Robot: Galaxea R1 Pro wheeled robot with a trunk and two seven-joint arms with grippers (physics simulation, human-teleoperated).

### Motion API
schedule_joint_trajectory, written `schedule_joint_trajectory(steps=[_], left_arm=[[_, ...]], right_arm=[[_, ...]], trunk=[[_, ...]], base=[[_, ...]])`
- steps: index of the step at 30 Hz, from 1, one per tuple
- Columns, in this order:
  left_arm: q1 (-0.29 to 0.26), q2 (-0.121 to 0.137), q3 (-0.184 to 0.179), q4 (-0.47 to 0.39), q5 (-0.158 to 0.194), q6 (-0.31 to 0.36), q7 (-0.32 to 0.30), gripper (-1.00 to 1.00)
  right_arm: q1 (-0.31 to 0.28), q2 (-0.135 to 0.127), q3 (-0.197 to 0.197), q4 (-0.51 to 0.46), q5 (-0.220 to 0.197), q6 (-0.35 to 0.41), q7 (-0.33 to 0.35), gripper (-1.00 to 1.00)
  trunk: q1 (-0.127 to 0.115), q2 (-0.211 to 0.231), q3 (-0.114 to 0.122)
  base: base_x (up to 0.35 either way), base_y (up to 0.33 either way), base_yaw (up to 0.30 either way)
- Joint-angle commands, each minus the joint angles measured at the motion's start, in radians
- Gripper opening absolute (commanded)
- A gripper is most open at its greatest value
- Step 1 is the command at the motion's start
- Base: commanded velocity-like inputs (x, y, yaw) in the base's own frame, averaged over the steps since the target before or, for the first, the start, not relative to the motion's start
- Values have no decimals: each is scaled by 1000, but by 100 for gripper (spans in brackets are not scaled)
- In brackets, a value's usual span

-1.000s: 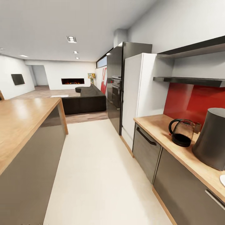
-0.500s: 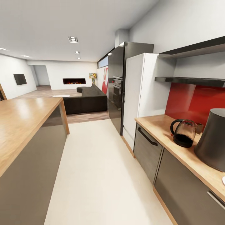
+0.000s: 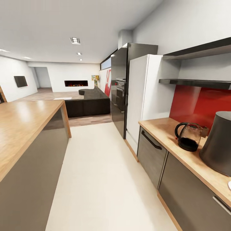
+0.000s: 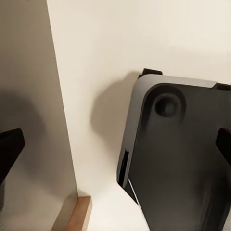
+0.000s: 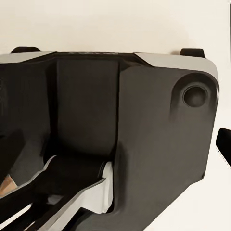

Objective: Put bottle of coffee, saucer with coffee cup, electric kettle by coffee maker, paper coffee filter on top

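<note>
On the right-hand wooden countertop (image 3: 160, 126) stands a glass electric kettle (image 3: 189, 137) with a black handle and dark base. Right beside it is the tall dark grey coffee maker (image 3: 219, 146), cut off by the picture's edge. A sliver of white saucer (image 3: 229, 184) peeks in at the right border, nearer to me. Two dark wall shelves (image 3: 195, 82) hang above the counter, and what I see of them is bare. My left gripper (image 4: 115, 147) is open over the cream floor, beside the robot's dark base (image 4: 178, 154). My right gripper (image 5: 115, 144) hangs open over that base.
A wooden-topped island (image 3: 22, 122) runs along the left, leaving a cream-floored aisle (image 3: 99, 173) between it and the grey cabinets (image 3: 150, 154). A white fridge (image 3: 141, 96) and black oven tower (image 3: 120, 93) stand beyond the counter. A dark sofa (image 3: 88, 104) sits in the far room.
The whole head view shifted slightly a second ago as the camera moved, then held still. Nothing on the counter has moved.
</note>
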Motion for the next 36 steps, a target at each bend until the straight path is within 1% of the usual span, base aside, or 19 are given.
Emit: schedule_joint_trajectory(steps=[1, 3, 5, 7, 15, 24, 36], left_arm=[[0, 1, 8, 0, -10, -4, -3, 100], [0, 1, 8, 1, -10, -4, -2, 100], [0, 1, 8, 2, -9, -4, -2, 100], [0, 1, 8, 2, -9, -4, -1, 100], [0, 1, 8, 3, -8, -4, -1, 100], [0, 7, 9, 3, -8, -4, -1, 100], [0, 2, 8, 2, -9, -4, -1, 100]], right_arm=[[0, -1, 8, -2, -11, -46, 1, 100], [0, -7, 7, -3, -10, -149, 1, 100], [0, -16, 8, -3, -9, -197, 2, 100], [0, -21, 10, -3, -9, -219, 2, 100], [0, -16, 9, -1, -10, -227, 2, 100], [0, -24, 7, -4, -10, -237, 2, 100], [0, -24, 7, -15, -10, -239, 1, 100]], trunk=[[0, -1, 0], [0, -1, 0], [0, -1, 0], [0, -1, 0], [0, -1, 0], [0, -1, 0], [0, -1, 0]], base=[[0, 0, 0], [0, 0, 0], [0, 0, 0], [0, 0, 0], [0, 0, 0], [0, 0, 0], [0, 0, 0]])
